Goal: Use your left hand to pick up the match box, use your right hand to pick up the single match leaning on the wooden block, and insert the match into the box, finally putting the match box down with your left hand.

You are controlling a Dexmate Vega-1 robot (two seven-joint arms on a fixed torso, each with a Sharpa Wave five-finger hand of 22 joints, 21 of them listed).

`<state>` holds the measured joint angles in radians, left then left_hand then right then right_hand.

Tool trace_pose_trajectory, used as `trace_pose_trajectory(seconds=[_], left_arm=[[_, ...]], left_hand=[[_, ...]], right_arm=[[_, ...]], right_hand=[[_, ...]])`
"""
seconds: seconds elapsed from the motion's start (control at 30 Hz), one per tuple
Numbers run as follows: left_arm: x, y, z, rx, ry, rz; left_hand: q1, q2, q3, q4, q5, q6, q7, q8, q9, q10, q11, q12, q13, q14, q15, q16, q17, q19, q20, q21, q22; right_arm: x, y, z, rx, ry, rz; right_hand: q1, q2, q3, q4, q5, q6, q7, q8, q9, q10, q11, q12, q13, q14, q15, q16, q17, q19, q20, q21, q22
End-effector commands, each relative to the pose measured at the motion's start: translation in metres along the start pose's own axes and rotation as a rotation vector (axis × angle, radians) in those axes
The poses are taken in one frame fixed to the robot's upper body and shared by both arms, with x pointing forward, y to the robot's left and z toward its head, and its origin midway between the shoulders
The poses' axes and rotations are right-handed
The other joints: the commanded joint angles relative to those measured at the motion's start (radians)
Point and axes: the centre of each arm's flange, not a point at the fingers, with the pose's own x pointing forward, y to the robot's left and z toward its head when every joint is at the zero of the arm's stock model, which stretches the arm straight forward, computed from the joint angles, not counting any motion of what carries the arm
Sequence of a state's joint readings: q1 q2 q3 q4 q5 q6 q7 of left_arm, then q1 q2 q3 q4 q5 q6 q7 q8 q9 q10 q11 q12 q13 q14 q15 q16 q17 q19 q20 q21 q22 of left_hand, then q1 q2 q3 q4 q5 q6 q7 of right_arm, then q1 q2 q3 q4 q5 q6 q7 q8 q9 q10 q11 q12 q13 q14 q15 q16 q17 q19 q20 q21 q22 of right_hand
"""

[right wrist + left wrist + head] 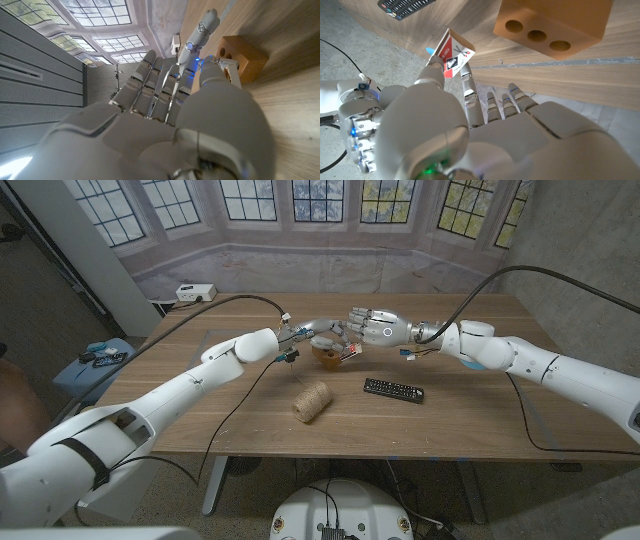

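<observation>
My left hand point(318, 334) pinches the red and white match box point(452, 54) between thumb and finger, lifted off the table beside the wooden block point(552, 25). In the head view the match box point(348, 353) sits just right of the block point(325, 356). My right hand point(374, 328) hovers close over the box and block, its fingers reaching toward my left hand. The right wrist view has my right hand point(165, 115) with its thumb near the block point(245, 57). I cannot make out the match, so whether the right fingers hold it is unclear.
A spool of twine point(312, 402) lies on the wooden table point(470, 430) in front of the block. A black remote point(393, 390) lies to the spool's right. A white box point(195, 292) sits on the table's far left corner.
</observation>
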<state>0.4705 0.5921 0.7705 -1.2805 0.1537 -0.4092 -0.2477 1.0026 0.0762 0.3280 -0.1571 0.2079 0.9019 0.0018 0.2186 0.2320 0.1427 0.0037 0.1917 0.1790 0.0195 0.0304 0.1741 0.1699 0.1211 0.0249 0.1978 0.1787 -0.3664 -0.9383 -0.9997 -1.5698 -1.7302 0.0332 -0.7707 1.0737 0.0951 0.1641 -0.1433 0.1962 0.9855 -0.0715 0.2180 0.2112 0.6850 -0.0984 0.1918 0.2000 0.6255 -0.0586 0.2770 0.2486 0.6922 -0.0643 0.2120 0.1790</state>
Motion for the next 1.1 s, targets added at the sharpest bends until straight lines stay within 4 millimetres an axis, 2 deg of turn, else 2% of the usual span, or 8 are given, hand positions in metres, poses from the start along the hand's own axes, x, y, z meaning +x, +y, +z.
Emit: trace_pose_trajectory(seconds=[0.03, 1.1], left_arm=[[-0.005, 0.004, 0.001, 0.012, 0.01, -0.001], [-0.026, 0.019, 0.001, 0.037, 0.055, -0.041]], left_hand=[[-0.004, 0.003, -0.004, 0.002, -0.002, -0.005, -0.002, 0.001, 0.003, -0.002, -0.003, 0.002, 0.002, -0.005, 0.002, 0.004, 0.001, -0.004, 0.0, 0.003, 0.003], [-0.006, 0.003, -0.005, 0.003, -0.002, -0.006, -0.002, 0.002, 0.003, -0.005, 0.0, 0.003, 0.002, -0.008, 0.004, 0.004, 0.001, -0.005, 0.001, 0.004, 0.003]], right_arm=[[0.001, 0.002, -0.006, 0.063, 0.072, 0.023], [-0.002, 0.018, -0.021, 0.147, 0.255, 0.072]], right_hand=[[-0.01, 0.001, -0.005, 0.004, 0.005, -0.005, 0.002, -0.003, 0.005, -0.004, -0.002, -0.001, 0.003, -0.004, -0.143, -0.001, 0.002, -0.006, -0.063, 0.004, 0.001], [-0.015, 0.005, -0.005, 0.004, 0.007, -0.003, 0.006, 0.001, 0.005, -0.001, -0.002, 0.003, 0.003, 0.005, -0.138, 0.0, 0.002, 0.004, -0.059, 0.007, 0.001]])
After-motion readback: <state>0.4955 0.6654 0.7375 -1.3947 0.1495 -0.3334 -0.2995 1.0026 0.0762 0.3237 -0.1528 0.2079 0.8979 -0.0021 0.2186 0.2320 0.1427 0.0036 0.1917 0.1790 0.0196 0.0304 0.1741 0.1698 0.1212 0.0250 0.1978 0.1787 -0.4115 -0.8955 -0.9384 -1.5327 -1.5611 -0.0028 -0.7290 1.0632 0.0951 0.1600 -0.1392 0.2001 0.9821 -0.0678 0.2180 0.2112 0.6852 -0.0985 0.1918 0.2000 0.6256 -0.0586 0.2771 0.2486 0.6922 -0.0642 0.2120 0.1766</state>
